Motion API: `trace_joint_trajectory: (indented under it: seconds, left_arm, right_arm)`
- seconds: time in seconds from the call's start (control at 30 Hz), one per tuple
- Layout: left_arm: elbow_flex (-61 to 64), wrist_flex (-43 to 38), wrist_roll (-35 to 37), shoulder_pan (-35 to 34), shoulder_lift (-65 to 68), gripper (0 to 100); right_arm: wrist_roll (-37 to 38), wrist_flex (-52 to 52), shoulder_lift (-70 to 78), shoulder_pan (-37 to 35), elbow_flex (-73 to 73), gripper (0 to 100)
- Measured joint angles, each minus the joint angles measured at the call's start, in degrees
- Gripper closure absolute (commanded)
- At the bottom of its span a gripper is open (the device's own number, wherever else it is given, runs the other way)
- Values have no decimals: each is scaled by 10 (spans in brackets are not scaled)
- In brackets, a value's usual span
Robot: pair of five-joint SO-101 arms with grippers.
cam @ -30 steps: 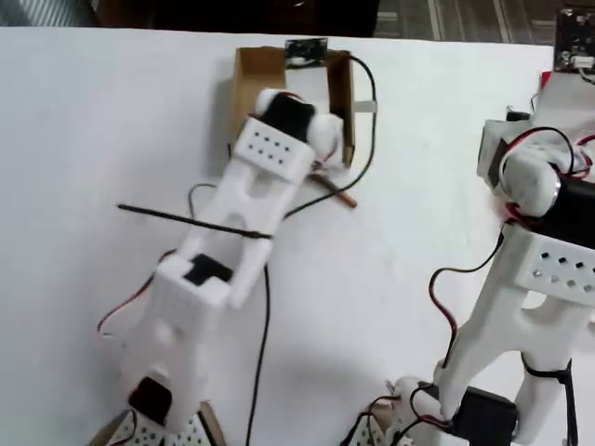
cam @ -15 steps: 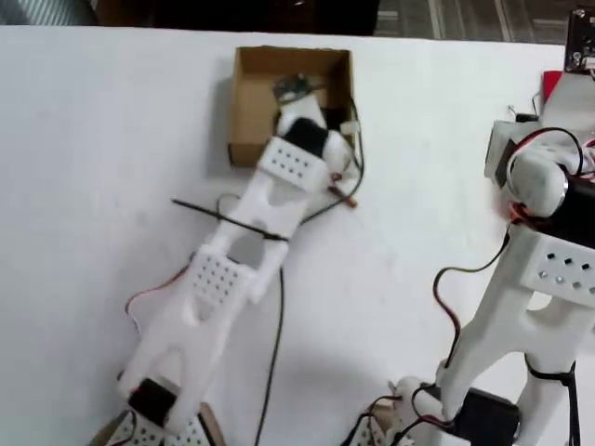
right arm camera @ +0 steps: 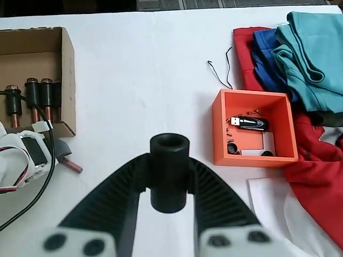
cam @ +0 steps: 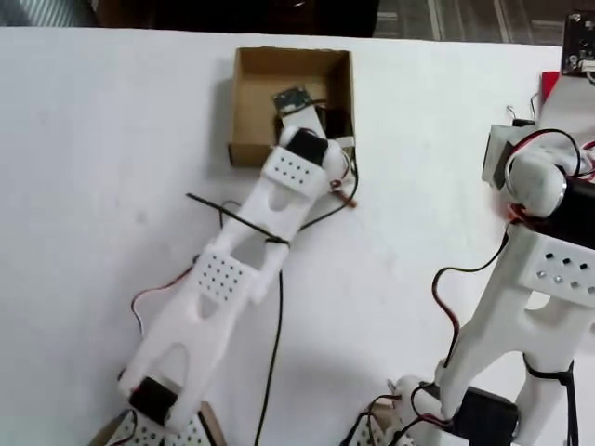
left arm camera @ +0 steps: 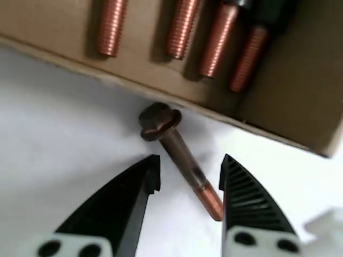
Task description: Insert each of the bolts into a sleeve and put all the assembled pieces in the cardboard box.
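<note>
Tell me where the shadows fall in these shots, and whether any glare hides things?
High view: the white table is evenly lit, with only soft shadows beside the left arm. Left wrist view: dark shadows sit between the bolts inside the cardboard box; the loose bolt on the table casts little shadow. Right wrist view: the orange box is shaded inside; no glare hides anything.
</note>
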Motion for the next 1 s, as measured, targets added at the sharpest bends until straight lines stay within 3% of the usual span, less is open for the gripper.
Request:
trace_joint_trajectory:
  seconds: [0.2,0.33,0.6,0.83,1.0]
  left_arm:
    - [-6,-1,-6,0,9,819]
    - [-6,-1,-4,-1,9,988]
    - [-18,11,-22,-1,10,974]
    - [-140,157,-25,-1,13,973]
    - [-162,171,-110,-18,13,973]
  right_arm:
    - [0,0,0,0,0,975]
    - [0,0,0,0,0,975]
    - [0,0,0,0,0,975]
    - [0,0,0,0,0,975]
    - [0,0,0,0,0,975]
